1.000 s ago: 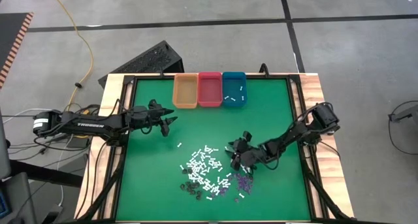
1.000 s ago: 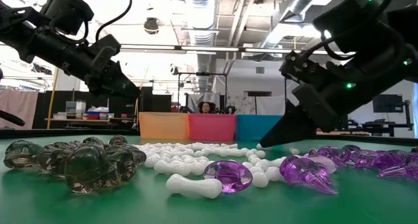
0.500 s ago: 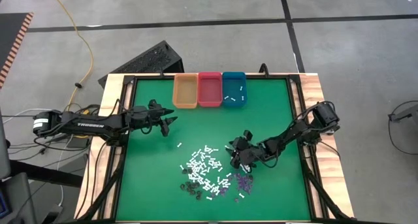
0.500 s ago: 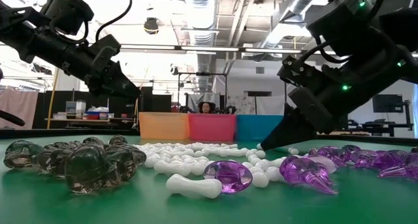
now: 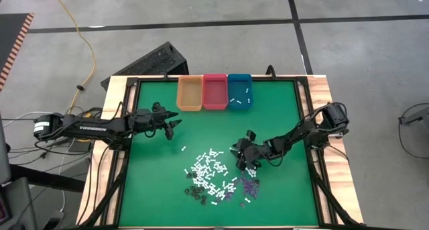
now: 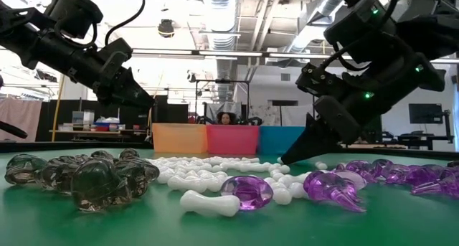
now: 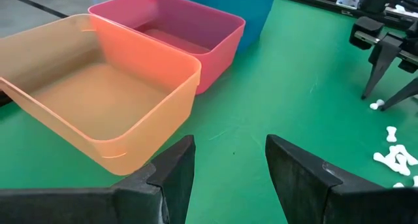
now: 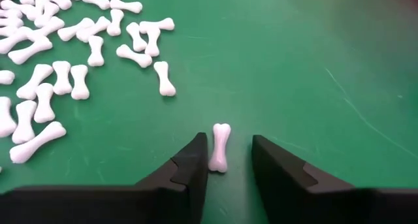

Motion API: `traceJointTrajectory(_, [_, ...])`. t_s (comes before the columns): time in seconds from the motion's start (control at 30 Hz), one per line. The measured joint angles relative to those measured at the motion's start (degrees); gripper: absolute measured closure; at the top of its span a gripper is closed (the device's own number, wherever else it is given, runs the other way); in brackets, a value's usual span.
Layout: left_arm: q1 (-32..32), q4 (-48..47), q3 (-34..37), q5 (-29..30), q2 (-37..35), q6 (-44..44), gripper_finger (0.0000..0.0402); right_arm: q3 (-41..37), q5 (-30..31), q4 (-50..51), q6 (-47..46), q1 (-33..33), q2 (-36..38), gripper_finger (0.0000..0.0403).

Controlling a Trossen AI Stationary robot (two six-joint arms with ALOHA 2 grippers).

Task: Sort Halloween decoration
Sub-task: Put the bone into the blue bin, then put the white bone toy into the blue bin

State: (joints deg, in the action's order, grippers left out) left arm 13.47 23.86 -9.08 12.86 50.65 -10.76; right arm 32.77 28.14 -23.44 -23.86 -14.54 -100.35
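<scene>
The Halloween decoration lies in a heap near the table's middle: white bone pieces (image 5: 209, 171), purple bits (image 5: 250, 185) and dark bits (image 5: 194, 193). My right gripper (image 5: 236, 161) is low at the heap's right edge, open. One white bone (image 8: 219, 147) lies on the green mat between its fingers, close to one finger (image 8: 196, 155). My left gripper (image 5: 175, 123) hovers open near the orange bin (image 5: 190, 94) with nothing between its fingers (image 7: 228, 145). My right gripper comes down slanting from the table's right, with a finger on each side of the single white bone (image 8: 219, 147), which lies along the fingers. One finger stands right against the bone's side. Whether it touches, I cannot tell. The bone lies flat on the mat.
Orange, pink (image 5: 216, 91) and blue (image 5: 240, 90) bins stand in a row at the far edge; the blue one holds a few white bones. A stray bone (image 5: 184, 149) lies left of the heap. Bare green mat stretches between heap and bins.
My right gripper has shifted a little toward the table's far edge, staying low over the mat, and its wrist has turned slightly. The pieces lie as they did before.
</scene>
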Motion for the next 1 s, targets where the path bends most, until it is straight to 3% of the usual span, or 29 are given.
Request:
traceJointTrajectory(0.37, [0.00, -0.03, 0.00, 0.00, 0.00, 0.00, 0.0223, -1.25, -0.74, 0.49, 1.51, 0.01, -0.08, 0.0382])
traceJointTrajectory(1.0, [0.00, -1.00, 0.00, 0.00, 0.00, 0.02, 0.0223, -1.43, -0.86, -5.42, 2.92, 0.93, 2.08, 0.0384])
